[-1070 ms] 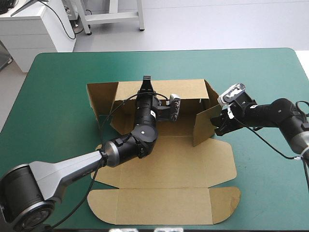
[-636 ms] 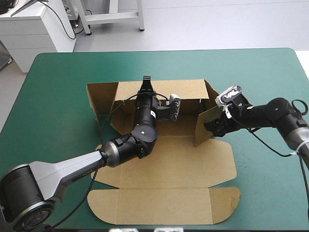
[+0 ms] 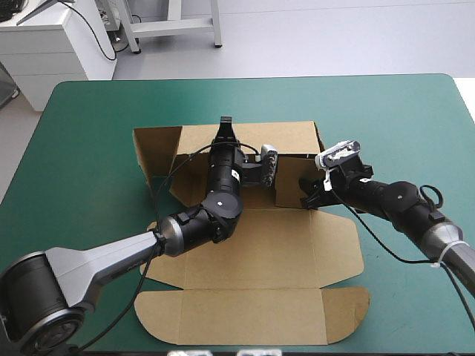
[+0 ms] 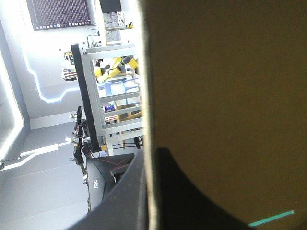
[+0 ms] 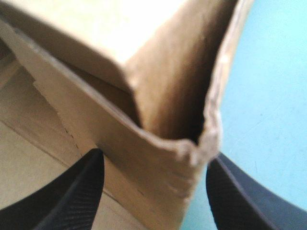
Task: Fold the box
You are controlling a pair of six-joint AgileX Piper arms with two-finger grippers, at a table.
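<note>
Box (image 3: 260, 252) mid-table, rear wall up. Left gripper (image 4: 151, 155) pinches that wall. Right gripper (image 5: 154, 158) wide, side-wall corner between its fingers (image 5: 79, 194). Risk: frayed corner buckles if pushed inward; wall could spring outward once released.

Readable text: "AOC" on a monitor in the background.
Box (image 3: 260, 245): its brown board carried no legible print near either claw.

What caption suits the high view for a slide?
Brown cardboard box on the teal-green table cover: left black gripper clamps the raised far wall, open right black gripper straddles the upright right flap.
</note>
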